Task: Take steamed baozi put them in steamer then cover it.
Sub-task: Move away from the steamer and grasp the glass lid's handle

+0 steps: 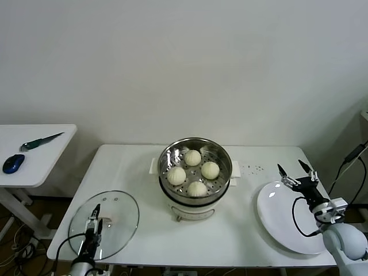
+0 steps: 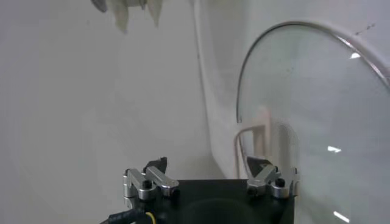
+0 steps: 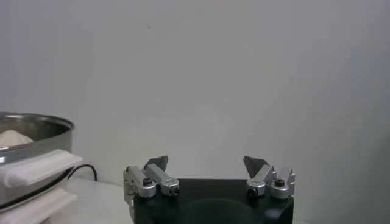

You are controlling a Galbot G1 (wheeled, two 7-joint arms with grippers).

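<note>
Your head view alone shows all four steamed baozi (image 1: 194,172) sitting in the steamer (image 1: 195,154) mid-worktop (image 1: 132,167). The right wrist view catches only the steamer's side and part of one baozi. Your left pincer (image 1: 96,214) hangs wide over the glass lid (image 1: 123,221); your right pincer (image 1: 296,171) hovers wide above the plate (image 1: 282,221).

A plain off-white wall (image 1: 184,63) fills the back of the room, evenly lit and bare. Before it stands a white tabletop (image 1: 132,167) with rounded corners, its far edge close to the wall. To the left, apart from it, is a smaller white side table (image 1: 43,150) carrying a blue computer mouse (image 1: 13,163) near its front edge and a dark green knife (image 1: 40,141) toward its far edge. Cables (image 1: 23,244) lie on the floor beneath it.
</note>
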